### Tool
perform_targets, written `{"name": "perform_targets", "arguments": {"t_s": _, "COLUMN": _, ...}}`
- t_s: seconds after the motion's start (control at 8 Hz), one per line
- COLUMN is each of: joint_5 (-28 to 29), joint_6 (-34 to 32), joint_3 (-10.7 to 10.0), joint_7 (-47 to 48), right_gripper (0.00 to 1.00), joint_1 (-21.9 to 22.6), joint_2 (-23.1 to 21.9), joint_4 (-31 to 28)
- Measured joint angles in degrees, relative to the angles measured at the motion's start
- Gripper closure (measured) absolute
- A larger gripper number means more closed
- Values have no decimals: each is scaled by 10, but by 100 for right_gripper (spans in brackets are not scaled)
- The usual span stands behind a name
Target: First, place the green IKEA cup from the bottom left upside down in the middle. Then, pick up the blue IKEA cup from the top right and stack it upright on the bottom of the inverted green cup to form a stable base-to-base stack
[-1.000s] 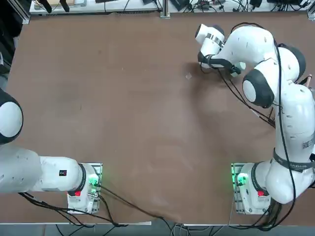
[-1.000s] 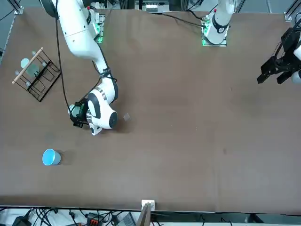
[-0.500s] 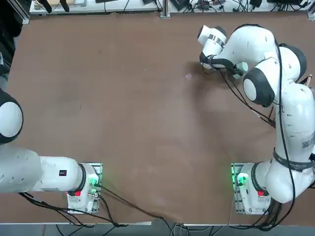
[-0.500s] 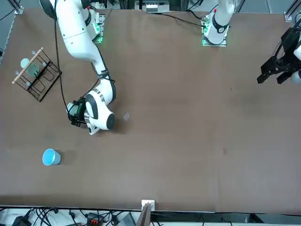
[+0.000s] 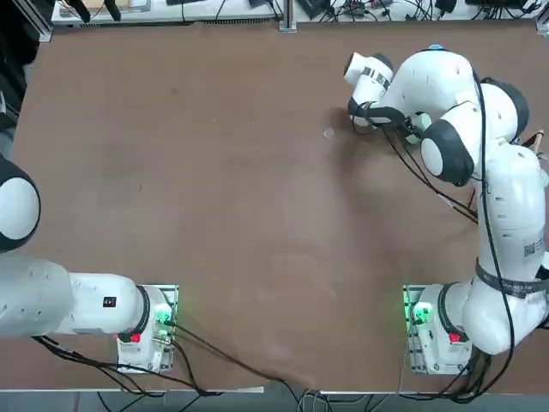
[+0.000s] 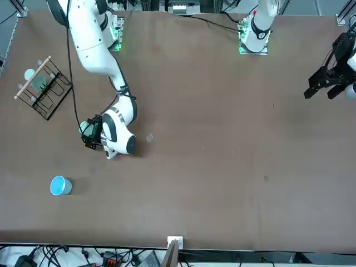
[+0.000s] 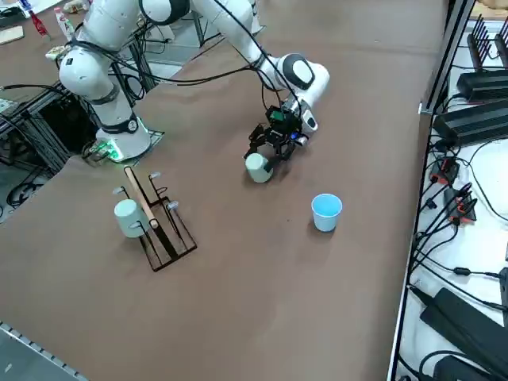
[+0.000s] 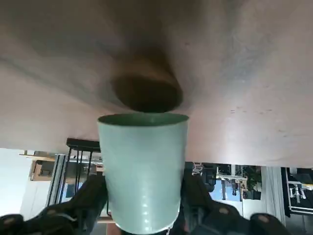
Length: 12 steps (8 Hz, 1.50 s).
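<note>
My right gripper point(image 8: 143, 198) is shut on the green IKEA cup point(image 8: 143, 166), one finger on each side of its narrow end. The cup's rim points down at the table, just above its own dark shadow. In the right side view the green cup point(image 7: 258, 167) hangs low under the gripper point(image 7: 271, 154), near the middle of the picture. The blue IKEA cup point(image 7: 326, 213) stands upright with its mouth up, a short way beyond it toward the far edge. From the front, the blue cup point(image 6: 60, 185) sits apart from the gripper point(image 6: 89, 132).
A black wire rack point(image 7: 159, 226) with a wooden bar holds a pale cup point(image 7: 127, 217) at the table's right edge. A tiny clear scrap point(image 6: 149, 137) lies beside the wrist. Cables and boxes lie past the far edge point(image 7: 468, 119).
The right wrist has shifted slightly toward the table's far right with the green cup still in its grip. The blue cup has not moved.
</note>
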Motion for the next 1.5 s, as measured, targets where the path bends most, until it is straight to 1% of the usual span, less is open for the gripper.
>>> {"name": "perform_targets", "arguments": {"t_s": 0.25, "joint_5": 1, "joint_6": 1, "joint_3": 5, "joint_7": 23, "right_gripper": 2, "joint_1": 8, "joint_2": 2, "joint_4": 0}}
{"name": "perform_targets", "arguments": {"t_s": 0.38, "joint_5": 1, "joint_6": 1, "joint_3": 6, "joint_7": 32, "right_gripper": 0, "joint_1": 20, "joint_2": 3, "joint_4": 1}}
{"name": "perform_targets", "arguments": {"t_s": 0.62, "joint_5": 6, "joint_6": -1, "joint_3": 6, "joint_7": 41, "right_gripper": 0, "joint_1": 40, "joint_2": 2, "joint_4": 8}}
{"name": "perform_targets", "arguments": {"t_s": 0.75, "joint_5": 7, "joint_6": -6, "joint_3": 5, "joint_7": 41, "right_gripper": 0, "joint_1": 42, "joint_2": -3, "joint_4": 15}}
{"name": "perform_targets", "arguments": {"t_s": 0.88, "joint_5": 10, "joint_6": -20, "joint_3": 3, "joint_7": 41, "right_gripper": 0, "joint_1": 41, "joint_2": -17, "joint_4": 20}}
{"name": "perform_targets", "arguments": {"t_s": 1.0, "joint_5": 24, "joint_6": -31, "joint_3": 1, "joint_7": 40, "right_gripper": 0, "joint_1": 39, "joint_2": -40, "joint_4": 23}}
{"name": "perform_targets", "arguments": {"t_s": 1.25, "joint_5": 68, "joint_6": -35, "joint_3": -2, "joint_7": 39, "right_gripper": 0, "joint_1": 34, "joint_2": -93, "joint_4": 41}}
{"name": "perform_targets", "arguments": {"t_s": 1.38, "joint_5": 84, "joint_6": -36, "joint_3": -4, "joint_7": 39, "right_gripper": 0, "joint_1": 23, "joint_2": -107, "joint_4": 56}}
{"name": "perform_targets", "arguments": {"t_s": 1.5, "joint_5": 100, "joint_6": -35, "joint_3": -6, "joint_7": 39, "right_gripper": 0, "joint_1": 3, "joint_2": -112, "joint_4": 75}}
